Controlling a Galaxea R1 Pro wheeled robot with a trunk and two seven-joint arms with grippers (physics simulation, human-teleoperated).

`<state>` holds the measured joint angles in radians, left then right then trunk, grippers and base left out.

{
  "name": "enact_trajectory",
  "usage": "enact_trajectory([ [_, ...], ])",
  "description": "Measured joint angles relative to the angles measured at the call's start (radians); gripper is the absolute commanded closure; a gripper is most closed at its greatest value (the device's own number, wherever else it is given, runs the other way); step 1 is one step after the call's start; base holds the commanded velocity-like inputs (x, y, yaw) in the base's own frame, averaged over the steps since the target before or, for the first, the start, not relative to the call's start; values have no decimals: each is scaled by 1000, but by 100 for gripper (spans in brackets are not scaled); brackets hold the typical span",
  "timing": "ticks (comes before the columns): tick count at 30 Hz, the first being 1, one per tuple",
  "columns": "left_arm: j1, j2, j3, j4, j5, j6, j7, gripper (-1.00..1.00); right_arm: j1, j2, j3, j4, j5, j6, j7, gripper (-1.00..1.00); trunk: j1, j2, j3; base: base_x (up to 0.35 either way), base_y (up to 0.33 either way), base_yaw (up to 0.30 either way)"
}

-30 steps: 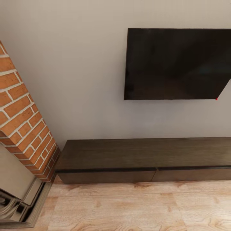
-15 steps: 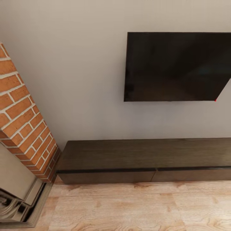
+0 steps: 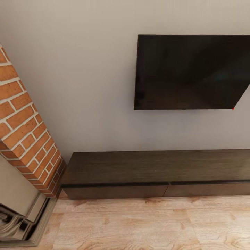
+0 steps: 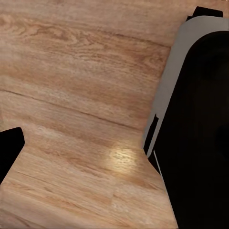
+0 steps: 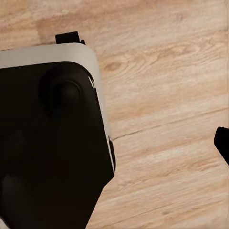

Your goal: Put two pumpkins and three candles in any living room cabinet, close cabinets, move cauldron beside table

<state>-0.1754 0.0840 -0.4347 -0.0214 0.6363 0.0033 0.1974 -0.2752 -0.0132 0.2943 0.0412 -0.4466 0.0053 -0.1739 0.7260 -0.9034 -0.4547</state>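
One long dark-brown cabinet (image 3: 156, 173) sits against the wall, both front panels shut, beneath one black television (image 3: 191, 71) and beside one brick chimney (image 3: 24, 121). Since a second ago the head view has tilted slightly, then settled. Whether either end effector is apart or together cannot be told.

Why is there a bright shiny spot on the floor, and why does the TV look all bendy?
In the left wrist view, the pale patch is light glaring off the glossy wood floor. In the head view, the TV looks slanted from the camera's wide, downward angle, and its dark screen shows faint reflections; the picture is slightly soft.
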Motion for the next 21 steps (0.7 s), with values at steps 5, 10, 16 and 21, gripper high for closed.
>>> enact_trajectory([
  [5, 0, 1, 2, -1, 2, -1, -5, -100, 0, 3, 2, 0, 0, -28, 5, -100, 0, 0, 0, 0, 0, 0],
  [10, 0, 0, 5, -2, 3, -2, -7, -100, 0, 7, 1, -10, -4, -40, 8, -100, 0, 0, 0, 0, 0, 0],
  [16, 0, 1, 7, -2, 3, -2, -8, -100, 0, 1, 0, -5, -4, -41, 8, -100, 0, 0, 0, 0, 0, 0],
  [21, 0, 0, 5, -2, 4, -1, -8, -100, 0, 3, -1, -3, -4, -41, 8, -100, 0, 0, 0, 0, 0, 0],
])
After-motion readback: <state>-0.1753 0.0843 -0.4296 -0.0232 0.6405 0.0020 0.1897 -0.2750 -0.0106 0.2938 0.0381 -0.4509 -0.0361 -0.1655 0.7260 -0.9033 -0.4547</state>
